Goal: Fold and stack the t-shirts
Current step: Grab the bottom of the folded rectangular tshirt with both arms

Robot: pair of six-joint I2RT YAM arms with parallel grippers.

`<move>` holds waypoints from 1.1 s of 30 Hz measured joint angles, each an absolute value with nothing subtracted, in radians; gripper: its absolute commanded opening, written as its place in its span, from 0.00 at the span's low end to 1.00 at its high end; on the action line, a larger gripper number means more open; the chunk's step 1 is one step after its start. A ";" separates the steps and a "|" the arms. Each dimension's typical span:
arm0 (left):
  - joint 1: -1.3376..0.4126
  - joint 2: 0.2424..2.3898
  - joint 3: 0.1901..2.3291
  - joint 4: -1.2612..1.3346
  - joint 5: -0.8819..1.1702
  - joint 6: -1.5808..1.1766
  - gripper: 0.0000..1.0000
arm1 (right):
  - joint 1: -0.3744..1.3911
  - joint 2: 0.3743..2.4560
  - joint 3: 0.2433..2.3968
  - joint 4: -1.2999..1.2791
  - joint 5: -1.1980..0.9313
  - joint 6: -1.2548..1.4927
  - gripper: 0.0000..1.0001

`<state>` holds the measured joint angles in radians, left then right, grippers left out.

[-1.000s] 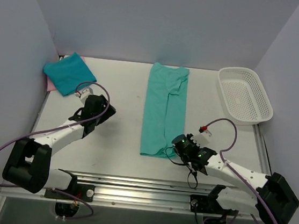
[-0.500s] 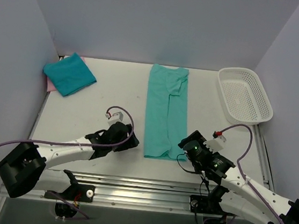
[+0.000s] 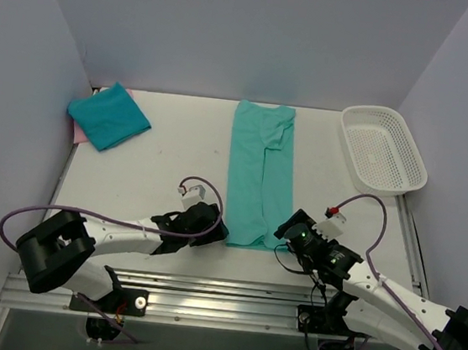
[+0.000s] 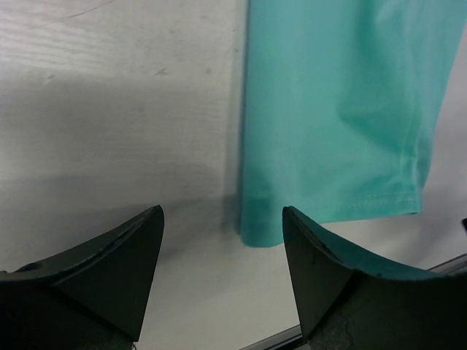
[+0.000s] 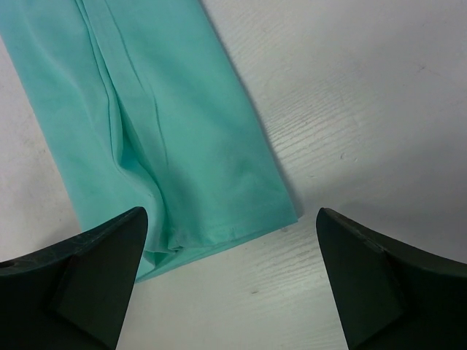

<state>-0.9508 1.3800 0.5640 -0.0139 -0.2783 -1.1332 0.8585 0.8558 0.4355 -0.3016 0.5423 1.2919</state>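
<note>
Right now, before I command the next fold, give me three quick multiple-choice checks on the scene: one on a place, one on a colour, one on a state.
1. Where is the white basket?
A) far right corner
B) near left corner
C) between the arm bases

2. What colour peeks from under the folded teal tee?
A) yellow
B) pink
C) black

3. How do the end effectors stand?
A) both shut on cloth
B) left shut, right open
C) both open, holding nothing

Answers:
1 A: it sits far back on the right side.
2 B: the edge of a pink tee shows beneath it.
3 C: the left end effector and right end effector are spread wide at the near hem corners of the long tee, gripping nothing.
</note>
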 measured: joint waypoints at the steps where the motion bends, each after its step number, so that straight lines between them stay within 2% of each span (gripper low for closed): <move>1: -0.954 1.408 0.575 0.009 -0.279 -1.138 0.76 | 0.857 0.859 0.428 -0.289 0.533 1.286 0.94; 8: -0.960 1.505 0.629 0.104 -0.272 -1.143 0.76 | 0.817 0.958 0.395 -0.182 0.459 1.237 0.88; 11: -0.960 1.522 0.643 0.115 -0.269 -1.143 0.76 | 0.806 0.987 0.382 -0.141 0.434 1.221 0.78; 12: -0.960 1.525 0.645 0.117 -0.269 -1.143 0.76 | 0.799 0.993 0.379 -0.128 0.423 1.213 0.72; 14: -0.960 1.527 0.647 0.117 -0.268 -1.142 0.76 | 0.773 1.002 0.373 -0.102 0.402 1.196 0.65; 15: -0.960 1.529 0.648 0.118 -0.267 -1.142 0.76 | 0.753 1.007 0.369 -0.084 0.390 1.186 0.57; 18: -0.960 1.537 0.654 0.123 -0.264 -1.142 0.76 | 0.695 1.020 0.353 -0.040 0.348 1.158 0.51; 26: -0.960 1.575 0.680 0.149 -0.250 -1.141 0.75 | 0.648 1.057 0.338 0.015 0.289 1.112 0.50; 29: -0.960 1.585 0.685 0.162 -0.245 -1.141 0.76 | 0.648 1.060 0.333 0.025 0.279 1.103 0.45; 32: -0.960 1.592 0.685 0.175 -0.237 -1.141 0.76 | 0.648 1.066 0.330 0.038 0.268 1.096 0.32; 33: -0.960 1.595 0.685 0.180 -0.234 -1.141 0.76 | 0.648 1.070 0.328 0.041 0.262 1.095 0.25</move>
<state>-0.9604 1.5948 0.6853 0.1802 -0.2340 -1.1408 0.6483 1.0702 0.3283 0.0414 0.2619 1.0950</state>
